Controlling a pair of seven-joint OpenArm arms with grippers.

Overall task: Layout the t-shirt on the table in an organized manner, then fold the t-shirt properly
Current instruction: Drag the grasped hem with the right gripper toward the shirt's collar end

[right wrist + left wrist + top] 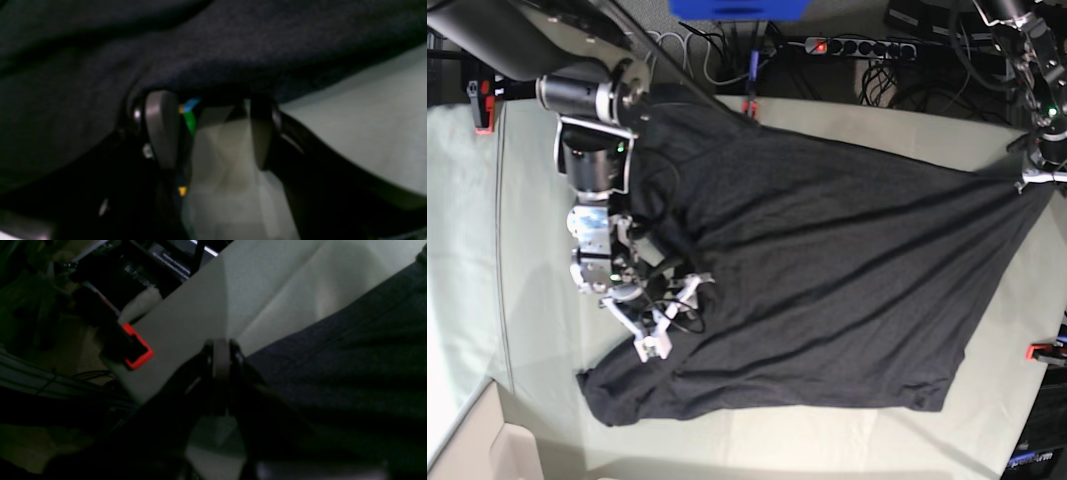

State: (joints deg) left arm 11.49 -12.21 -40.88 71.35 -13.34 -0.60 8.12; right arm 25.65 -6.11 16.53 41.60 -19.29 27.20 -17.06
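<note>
T-shirt (pixel 827 270) spread on table (pixel 537 330) — clamp (pixel 1039 351) at edge.

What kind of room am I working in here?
Looks like a robotics lab or workshop bench, not a home. The table is covered in cloth held by red clamps, a power strip and loose cables lie behind it, and the t-shirt is spread between two arms.

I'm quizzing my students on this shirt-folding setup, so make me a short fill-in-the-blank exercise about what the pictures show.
1. The t-shirt lies spread on the ____.
2. The left gripper, pinching the shirt's corner, is ____.
3. The right gripper has its jaws ____ at the shirt's edge.
4. The clamp at the table edge is ____ in colour.

Missing words: table; shut; open; red
</note>
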